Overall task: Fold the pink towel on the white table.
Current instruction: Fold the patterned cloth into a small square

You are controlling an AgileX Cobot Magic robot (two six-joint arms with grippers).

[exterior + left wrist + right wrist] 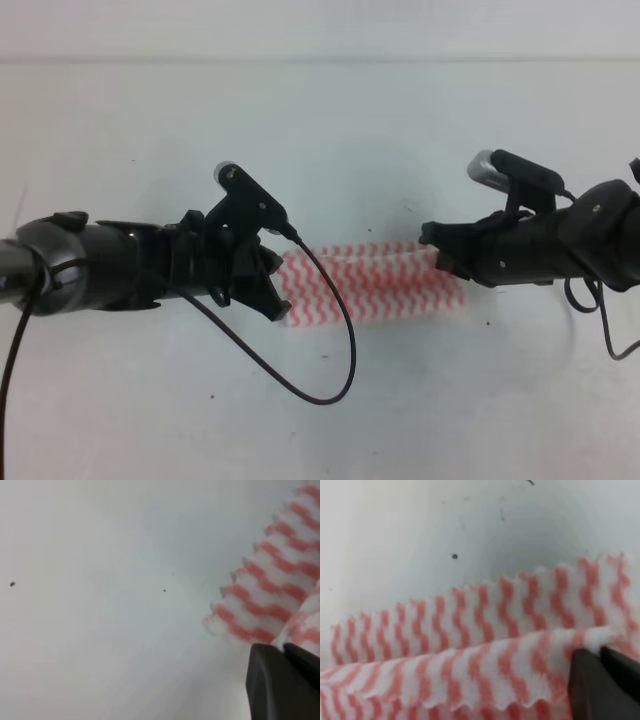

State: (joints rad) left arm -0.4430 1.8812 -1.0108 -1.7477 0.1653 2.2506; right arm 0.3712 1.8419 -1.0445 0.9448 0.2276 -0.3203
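Note:
The pink towel (370, 282) lies on the white table (320, 130) as a narrow folded strip running left to right. My left gripper (280, 292) is at the strip's left end and my right gripper (436, 256) at its right end. In the left wrist view the dark fingers (270, 680) are pressed together with a towel (270, 595) edge pinched between them. Seen from the right wrist, that gripper (600, 652) is shut on the upper layer of the towel (485, 625), which is raised above the lower layer.
A thin black cable (340, 370) loops down from the left wrist across the table in front of the towel. Another cable (605, 320) hangs off the right arm. A few dark specks (12, 584) mark the table top.

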